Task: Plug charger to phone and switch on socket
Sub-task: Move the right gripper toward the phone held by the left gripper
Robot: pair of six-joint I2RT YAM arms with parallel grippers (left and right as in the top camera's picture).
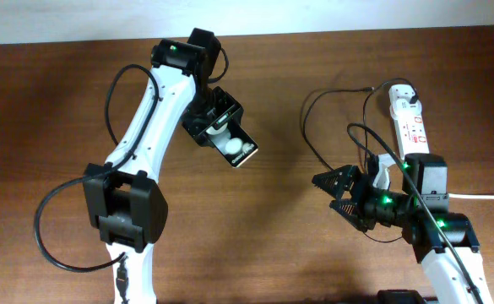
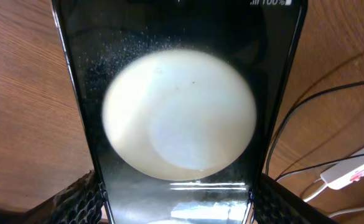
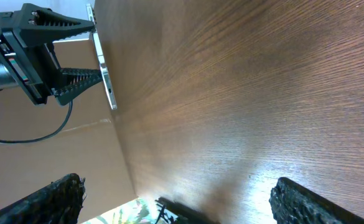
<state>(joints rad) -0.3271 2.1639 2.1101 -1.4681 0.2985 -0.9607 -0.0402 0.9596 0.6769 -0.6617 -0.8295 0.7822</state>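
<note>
Bearing socket (image 1: 411, 122): brown wood-grain table (image 1: 272, 236); pale wall (image 1: 61, 17) along far edge.

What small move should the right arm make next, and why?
Probably move the open, empty right tool to the black cable beside it, toward its connector end, which I cannot make out. The left tool already grips the phone, so only the cable is missing.

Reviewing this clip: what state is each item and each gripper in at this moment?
phone: gripped by the left gripper, no cable attached.
left gripper: shut on the phone.
right gripper: open, empty.
charger: plugged into the socket, cable lying loose, not at the phone.
socket: switch position too small to tell.
</note>
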